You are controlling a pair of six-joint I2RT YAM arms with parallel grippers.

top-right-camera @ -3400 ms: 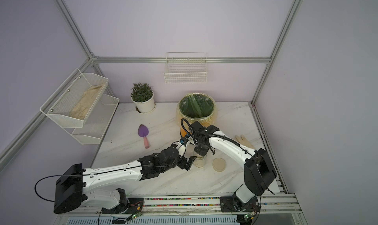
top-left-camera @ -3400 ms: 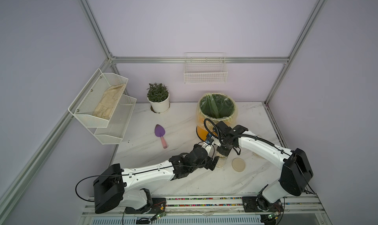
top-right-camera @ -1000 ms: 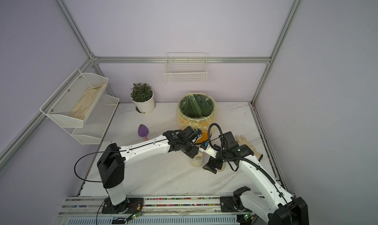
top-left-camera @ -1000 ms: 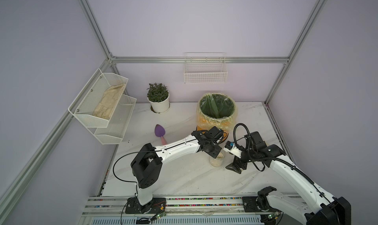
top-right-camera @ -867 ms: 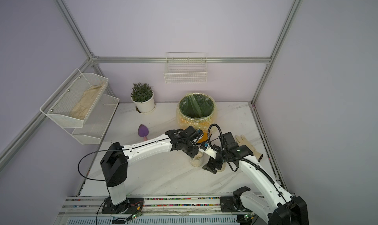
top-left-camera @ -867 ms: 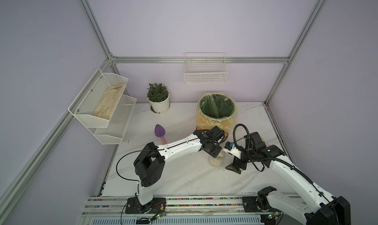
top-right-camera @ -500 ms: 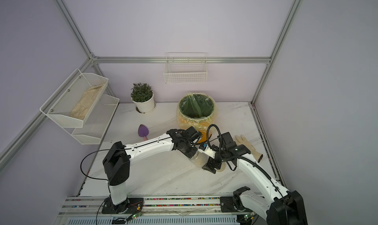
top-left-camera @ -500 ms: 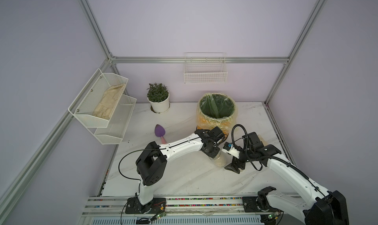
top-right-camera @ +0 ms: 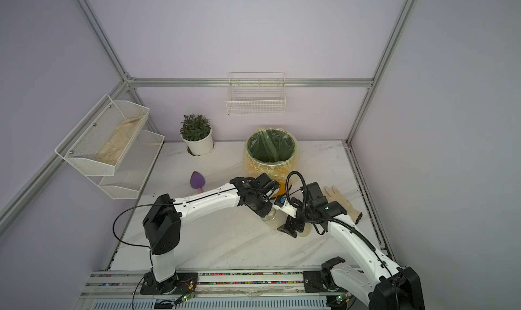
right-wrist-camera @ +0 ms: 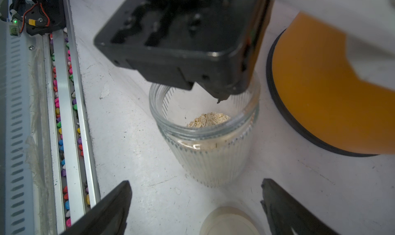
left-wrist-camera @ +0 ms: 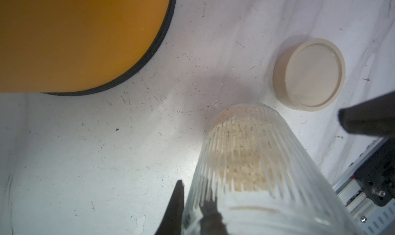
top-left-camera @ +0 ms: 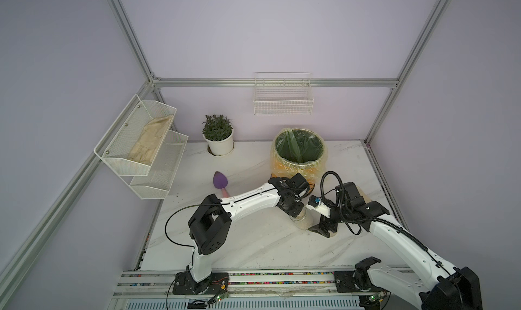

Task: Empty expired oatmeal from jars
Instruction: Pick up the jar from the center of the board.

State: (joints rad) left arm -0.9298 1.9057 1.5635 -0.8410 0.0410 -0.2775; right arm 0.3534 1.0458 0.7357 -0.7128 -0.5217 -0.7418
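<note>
The oatmeal point(right-wrist-camera: 208, 119) lies in a shallow pale heap at the bottom of the open ribbed glass jar point(right-wrist-camera: 209, 154), which sits low on the table point(top-left-camera: 253, 238) just in front of the orange bin point(top-left-camera: 298, 164). The left claw point(left-wrist-camera: 193, 193) is clamped on the jar's rim, one finger inside the mouth and one against the outer wall. That pinch seems chosen because the open rim is the only thin edge on offer, and it should let the arm carry and upend the jar over the bin. In both top views the jar seems to lean a little under that grip; whether its base has cleared the table cannot be told. The beige lid point(left-wrist-camera: 310, 75) lies on the table just beside the jar, on the side away from the bin and so out of the likely pouring path. The right claw point(right-wrist-camera: 195, 187) hangs low over the lid with its jaws spread wide and nothing between them. It is close to the jar but apart from it, and apparently takes no part in the lift. The bin, lined with a clear bag over a green one, stands open-topped and is the likely destination. The jar holds its oatmeal, so the emptying is not yet done. A slip at the smooth glass rim looks the plain risk.
</note>
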